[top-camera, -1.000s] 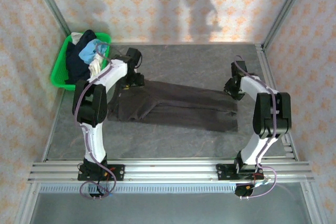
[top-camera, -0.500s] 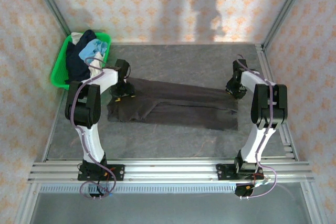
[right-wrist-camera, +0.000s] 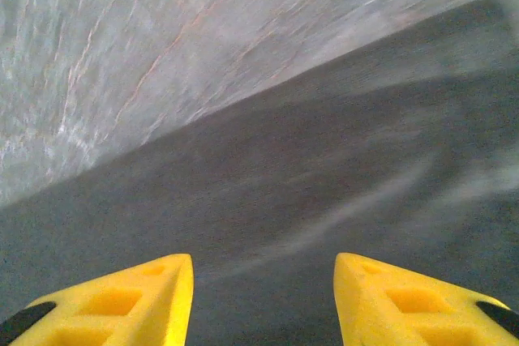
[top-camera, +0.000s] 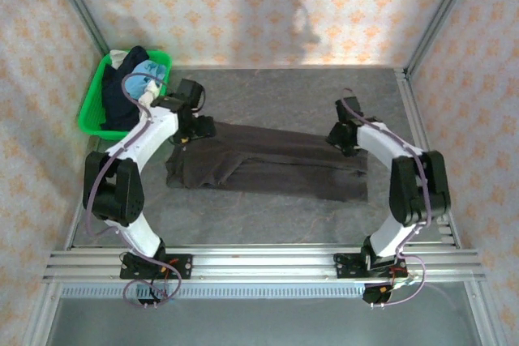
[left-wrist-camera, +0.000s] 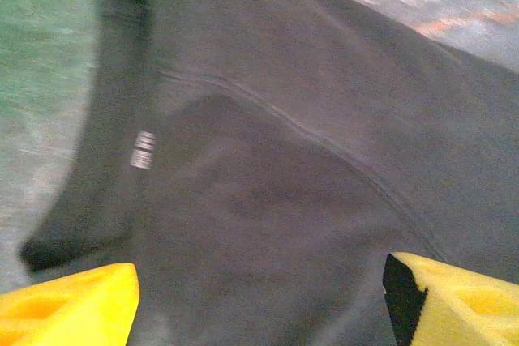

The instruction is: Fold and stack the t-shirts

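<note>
A large dark brown-grey t-shirt (top-camera: 268,164) lies folded in a long strip across the table. My left gripper (top-camera: 197,129) hovers over its left end, near the collar. In the left wrist view the left gripper (left-wrist-camera: 259,313) is open, with its yellow fingertips (left-wrist-camera: 69,305) wide apart above the cloth (left-wrist-camera: 284,184) and a white label (left-wrist-camera: 143,150). Over the strip's upper right corner sits my right gripper (top-camera: 340,137). Seen from the right wrist, that gripper (right-wrist-camera: 263,305) is open over the shirt (right-wrist-camera: 324,184), holding nothing. More t-shirts, navy (top-camera: 120,104) and light blue (top-camera: 147,70), are piled in the basket.
A green plastic basket (top-camera: 89,115) stands at the table's far left corner, close behind the left arm. Bare grey tabletop (top-camera: 284,95) lies behind the shirt and in front of it. Metal frame rails (top-camera: 422,119) run along the table's right side and near edge.
The right gripper has moved left along the shirt's upper edge. The left arm's elbow has swung out to the left, its gripper staying near the collar. The shirt lies as before.
</note>
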`<state>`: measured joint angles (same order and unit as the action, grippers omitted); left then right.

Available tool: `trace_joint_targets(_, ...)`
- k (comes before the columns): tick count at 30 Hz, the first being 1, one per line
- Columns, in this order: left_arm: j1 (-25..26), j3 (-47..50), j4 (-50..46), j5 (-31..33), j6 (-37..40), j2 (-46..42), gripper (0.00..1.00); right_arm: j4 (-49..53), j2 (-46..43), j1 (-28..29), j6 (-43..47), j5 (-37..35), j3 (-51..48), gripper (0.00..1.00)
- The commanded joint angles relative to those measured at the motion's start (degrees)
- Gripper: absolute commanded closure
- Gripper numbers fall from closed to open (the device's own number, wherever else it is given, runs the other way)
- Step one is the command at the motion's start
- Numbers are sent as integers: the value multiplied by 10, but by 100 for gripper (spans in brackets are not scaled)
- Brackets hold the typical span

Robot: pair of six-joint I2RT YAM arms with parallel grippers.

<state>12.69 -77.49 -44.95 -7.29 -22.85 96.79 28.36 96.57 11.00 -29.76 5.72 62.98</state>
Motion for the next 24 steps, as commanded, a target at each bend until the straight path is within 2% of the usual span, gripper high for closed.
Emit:
trace_joint_targets(1,36,47,21,-22,-25,-8,20,11,65,-4,-9,-20,35,52)
trace_joint_targets(5,65,130,71,-39,-47,-23,21,58,110,-20,-11,-57,72,52)
trace_joint_targets(11,96,252,138,-93,-28,-51,22,47,121,-69,3,-40,70,51)
trace_joint_targets(14,105,288,131,-77,-27,-65,22,58,120,-85,14,-40,82,49)
trace_joint_targets(19,120,288,108,-67,-35,-85,22,62,103,-87,18,-35,93,47)
trace_joint_targets(24,182,225,52,-18,-37,-82,22,40,88,-87,9,-2,70,47)
